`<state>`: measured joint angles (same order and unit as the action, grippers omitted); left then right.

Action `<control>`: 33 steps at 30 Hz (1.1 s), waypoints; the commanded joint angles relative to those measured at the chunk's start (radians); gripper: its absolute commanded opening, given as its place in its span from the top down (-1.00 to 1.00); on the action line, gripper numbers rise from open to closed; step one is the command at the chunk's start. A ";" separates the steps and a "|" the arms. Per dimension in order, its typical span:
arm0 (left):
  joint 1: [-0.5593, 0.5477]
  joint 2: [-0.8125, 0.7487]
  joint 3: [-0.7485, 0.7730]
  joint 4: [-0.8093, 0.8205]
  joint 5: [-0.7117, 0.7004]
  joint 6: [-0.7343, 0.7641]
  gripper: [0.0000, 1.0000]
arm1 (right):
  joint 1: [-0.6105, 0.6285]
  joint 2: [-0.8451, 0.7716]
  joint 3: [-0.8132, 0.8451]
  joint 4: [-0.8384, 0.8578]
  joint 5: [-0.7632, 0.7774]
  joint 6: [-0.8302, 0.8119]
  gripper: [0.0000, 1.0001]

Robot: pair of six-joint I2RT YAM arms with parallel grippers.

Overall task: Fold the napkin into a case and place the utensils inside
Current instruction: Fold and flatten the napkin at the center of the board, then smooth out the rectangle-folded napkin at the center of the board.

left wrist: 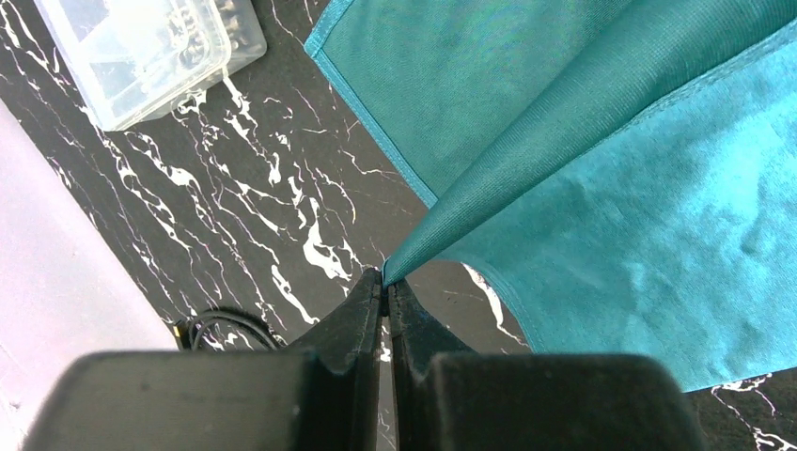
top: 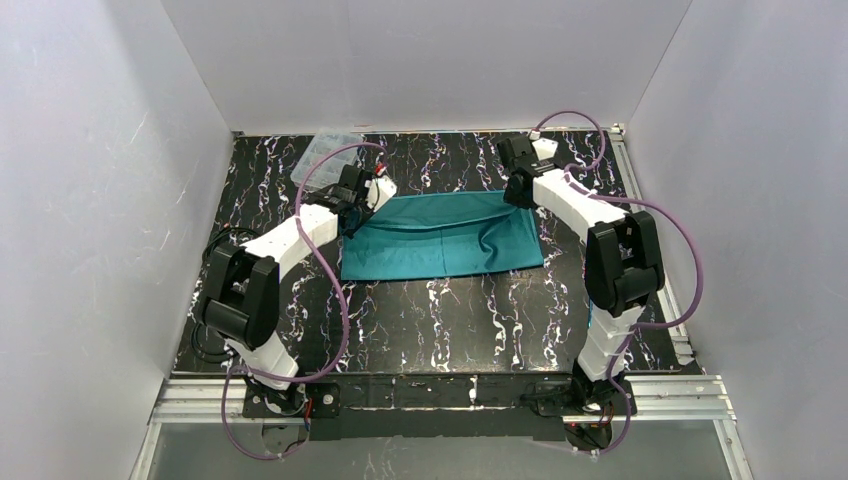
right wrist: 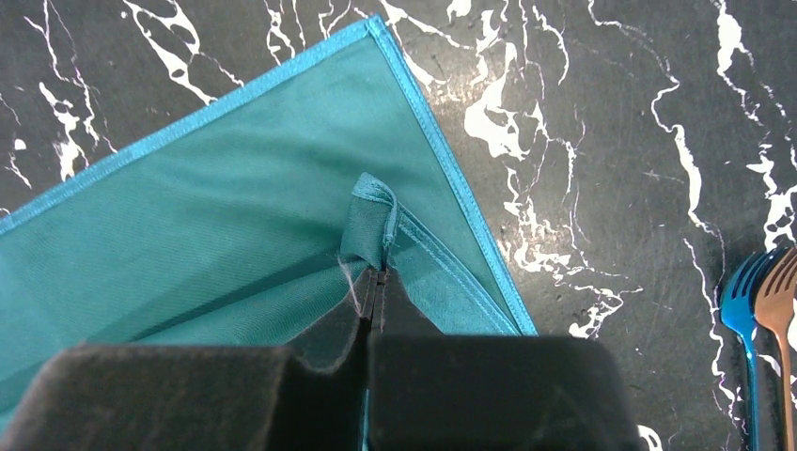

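Note:
The teal napkin (top: 440,238) lies on the black marbled table, partly folded, with the upper layer's edge lifted between the two arms. My left gripper (top: 357,213) is shut on the napkin's left corner (left wrist: 404,263), and the cloth (left wrist: 601,160) stretches taut away from the tips. At the napkin's right corner my right gripper (top: 517,190) is shut on a bunched bit of hem (right wrist: 374,225) above the flat layer (right wrist: 226,235). Two utensils, a blue fork (right wrist: 745,319) and a copper one (right wrist: 776,310), lie on the table right of the napkin.
A clear plastic compartment box (top: 325,150) sits at the back left of the table; it also appears in the left wrist view as the box (left wrist: 141,47). Purple cables loop over both arms. White walls close in three sides.

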<state>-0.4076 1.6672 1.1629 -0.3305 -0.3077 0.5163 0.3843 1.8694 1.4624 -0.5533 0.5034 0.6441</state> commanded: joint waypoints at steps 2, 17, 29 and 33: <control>0.006 0.010 0.028 0.013 -0.020 -0.003 1.00 | -0.014 0.026 0.063 0.017 0.039 -0.015 0.97; 0.004 -0.063 0.080 -0.064 0.016 -0.015 -0.43 | -0.016 0.076 0.131 0.048 0.026 -0.067 -0.11; -0.064 -0.120 -0.028 -0.242 0.230 0.028 -0.35 | -0.022 -0.065 -0.012 0.112 -0.094 -0.145 0.02; -0.077 -0.065 -0.024 -0.271 0.268 0.024 -0.19 | -0.034 -0.103 -0.127 0.198 -0.292 -0.172 0.57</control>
<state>-0.4747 1.5681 1.1461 -0.5274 -0.1104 0.5320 0.3645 1.8145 1.4174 -0.4492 0.4011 0.5076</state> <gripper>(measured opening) 0.631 0.313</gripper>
